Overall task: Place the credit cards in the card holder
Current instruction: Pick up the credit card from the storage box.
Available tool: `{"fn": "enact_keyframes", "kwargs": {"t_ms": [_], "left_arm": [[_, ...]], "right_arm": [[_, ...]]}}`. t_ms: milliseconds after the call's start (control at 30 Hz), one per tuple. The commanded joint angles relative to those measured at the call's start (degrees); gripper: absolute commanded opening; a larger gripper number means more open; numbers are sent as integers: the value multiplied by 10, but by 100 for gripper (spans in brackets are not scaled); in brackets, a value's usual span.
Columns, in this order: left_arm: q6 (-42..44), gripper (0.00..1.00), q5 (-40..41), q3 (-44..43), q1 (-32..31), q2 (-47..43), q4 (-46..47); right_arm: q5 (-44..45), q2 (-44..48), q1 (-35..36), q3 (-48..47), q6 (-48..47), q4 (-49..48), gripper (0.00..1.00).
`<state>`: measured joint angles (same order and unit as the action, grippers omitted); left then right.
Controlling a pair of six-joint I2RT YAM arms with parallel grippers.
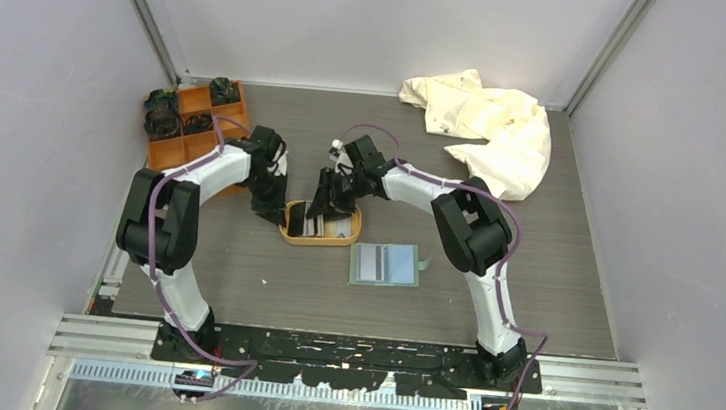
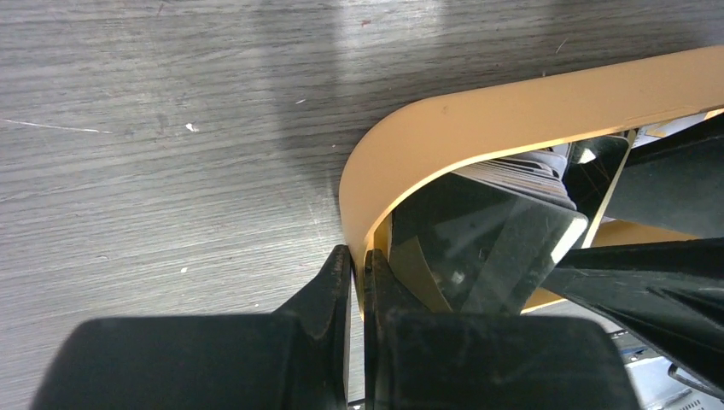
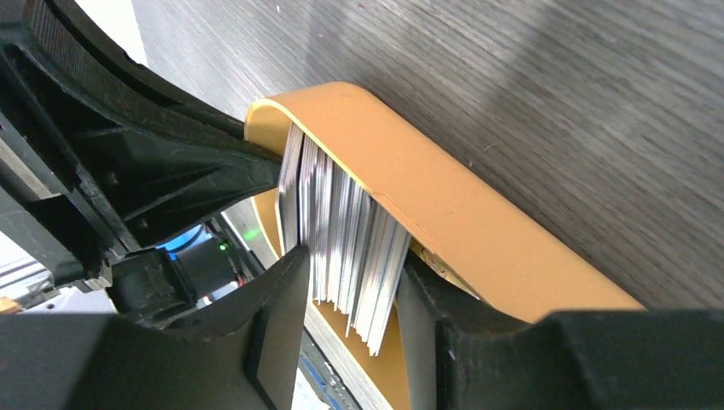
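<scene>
An orange compartment box sits at the far left of the bench, with dark items in several of its cells. A crumpled cream cloth lies at the far right. Both are well apart from the oval tan tray in the middle.

The credit cards stand on edge inside this tray, packed face to face and slightly fanned. Their faces turn toward the tray's ends, their edges cross it from wall to wall, and the stack runs along the tray's long axis. The tray wall hems them in on the far side.

The left claw is pinched together on the rim at the tray's left end, close beside the stack. The right claw reaches down into the tray with one finger beyond each outer card, not yet closed on the stack.

The card holder lies open and flat just right of the tray and nearer the arm bases. Its long axis runs left to right, its tab points right, and pale blue and grey panels show inside it.
</scene>
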<state>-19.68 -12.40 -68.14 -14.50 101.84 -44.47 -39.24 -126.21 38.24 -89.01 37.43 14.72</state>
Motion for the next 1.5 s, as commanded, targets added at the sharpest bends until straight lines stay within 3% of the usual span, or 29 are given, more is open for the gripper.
{"fn": "enact_keyframes", "kwargs": {"t_ms": [0,200,500,967,1367,1467], "left_arm": [[-10,0,-81,-11,-7,-1,0],[-11,0,-81,-13,-6,-1,-2],[-8,0,-72,-14,-6,-5,-5],[-7,0,-64,-15,-6,-4,-8],[-6,0,-59,-16,-5,-1,-10],[-5,0,-59,-16,-5,0,-11]], "right_arm": [[35,19,10,-19,-32,24,49],[-3,8,16,-27,-24,15,49],[-44,62,-9,-17,-14,3,45],[-35,59,-39,1,-25,33,42],[-26,40,-72,6,-42,59,33],[-25,38,-73,6,-44,60,25]]}}
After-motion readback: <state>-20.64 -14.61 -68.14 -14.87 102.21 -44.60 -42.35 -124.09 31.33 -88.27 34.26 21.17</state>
